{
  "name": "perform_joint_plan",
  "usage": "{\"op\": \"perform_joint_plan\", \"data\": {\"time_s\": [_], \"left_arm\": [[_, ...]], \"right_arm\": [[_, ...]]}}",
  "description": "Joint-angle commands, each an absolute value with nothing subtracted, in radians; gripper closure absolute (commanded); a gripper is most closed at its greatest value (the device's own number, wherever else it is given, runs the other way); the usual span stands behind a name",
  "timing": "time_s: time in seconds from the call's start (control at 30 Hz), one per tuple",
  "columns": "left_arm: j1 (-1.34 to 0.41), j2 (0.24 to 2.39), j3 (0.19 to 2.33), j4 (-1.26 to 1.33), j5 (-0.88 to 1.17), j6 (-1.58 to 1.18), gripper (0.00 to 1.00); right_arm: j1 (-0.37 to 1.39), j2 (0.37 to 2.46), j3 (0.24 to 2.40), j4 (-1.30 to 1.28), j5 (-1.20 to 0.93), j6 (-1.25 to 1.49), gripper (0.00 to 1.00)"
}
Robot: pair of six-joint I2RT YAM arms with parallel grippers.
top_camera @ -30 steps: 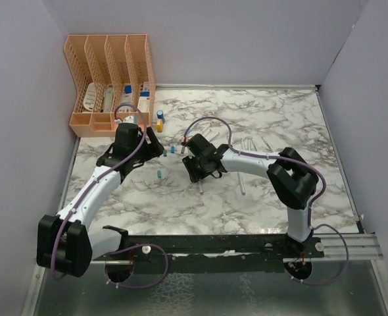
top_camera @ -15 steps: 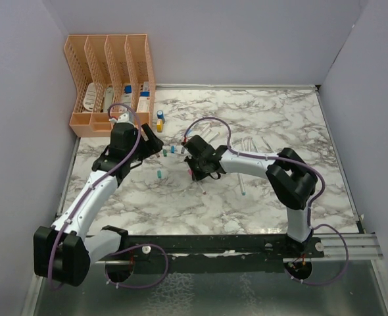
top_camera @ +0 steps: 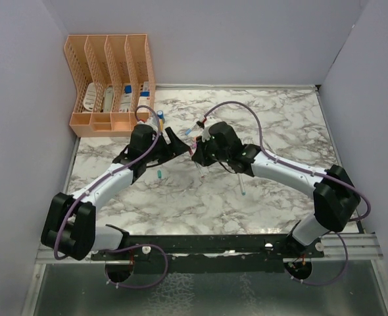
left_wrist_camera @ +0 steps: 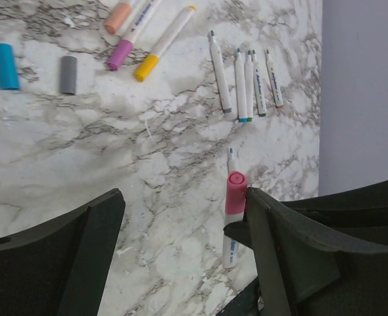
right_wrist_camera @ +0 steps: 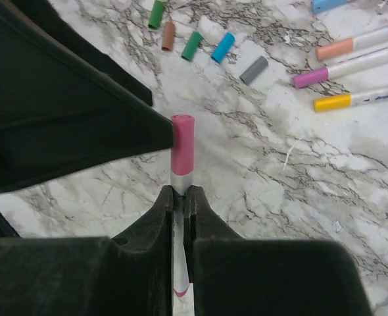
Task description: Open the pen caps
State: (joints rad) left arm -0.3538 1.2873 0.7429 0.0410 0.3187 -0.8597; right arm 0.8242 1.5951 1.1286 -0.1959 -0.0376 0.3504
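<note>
Marble-patterned table (top_camera: 273, 125), task partly done. The left gripper (left_wrist_camera: 181, 201) stood with fingers spread, one just beside the pink cap (right_wrist_camera: 183, 145). The right gripper (right_wrist_camera: 181, 192) pinched that pen (right_wrist_camera: 181, 180) by its white barrel below the cap, which was not yet off. In the right wrist view, capped pens (right_wrist_camera: 352, 66) lay at two o'clock, undone, and loose caps (right_wrist_camera: 221, 47) at twelve, done. Barrel print was too small to read.

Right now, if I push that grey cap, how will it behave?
The grey cap is a short cylinder lying on its side, so it probably rolls. Small plastic, likely very light, sliding easily on the smooth table.
</note>
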Motion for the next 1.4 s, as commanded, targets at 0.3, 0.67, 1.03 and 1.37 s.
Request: {"op": "perform_joint_plan", "data": {"time_s": [0.3, 0.67, 1.03, 1.37], "left_arm": [[-0.456, 1.400, 0.800, 0.182, 0.333, -0.925, 0.25], [-0.460, 1.389, 0.789, 0.188, 0.329, -0.937, 0.55], [-0.460, 1.391, 0.788, 0.193, 0.338, -0.938, 0.72], [-0.463, 1.392, 0.789, 0.210, 0.359, -0.942, 0.83]], "right_arm": [[0.822, 1.548, 1.086, -0.097, -0.146, 0.352, 0.99], [0.821, 1.575, 1.099, -0.112, -0.155, 0.359, 0.99], [0.821, 1.588, 1.106, -0.110, -0.176, 0.356, 0.99], [0.820, 1.616, 1.130, -0.113, -0.179, 0.357, 0.99]]}}
